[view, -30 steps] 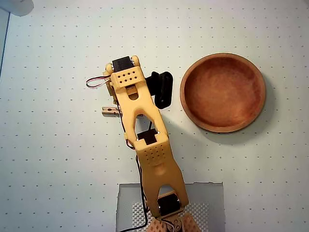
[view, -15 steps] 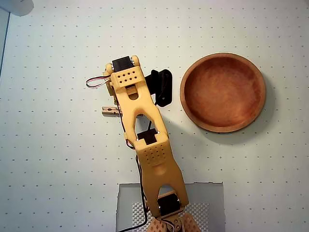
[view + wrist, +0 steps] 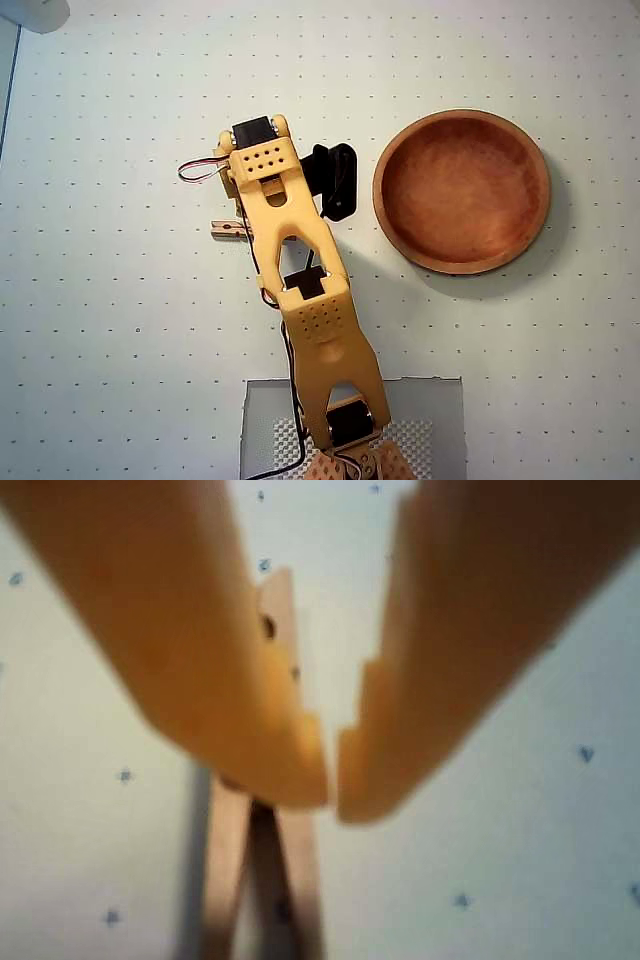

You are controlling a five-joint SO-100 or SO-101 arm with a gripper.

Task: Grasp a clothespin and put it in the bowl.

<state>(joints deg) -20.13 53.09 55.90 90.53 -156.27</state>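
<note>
Arm reaches fwd, wrist bent down; gripper (image 3: 333, 780) tips nearly closed over clothespin (image 3: 262, 865), w/o clamping it.

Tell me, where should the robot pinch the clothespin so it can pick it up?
Probably across its narrow middle, near the coil, coming straight down from above. The clothespin lies flat on the table, long and thin, so its two long sides are easiest to squeeze. In the wrist view the hand hovers over it with its fingertips almost touching, so it would need to open first.

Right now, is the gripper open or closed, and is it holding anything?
Gripper: nearly closed, tips almost touching above the clothespin on the table; it is not holding the pin.
</note>
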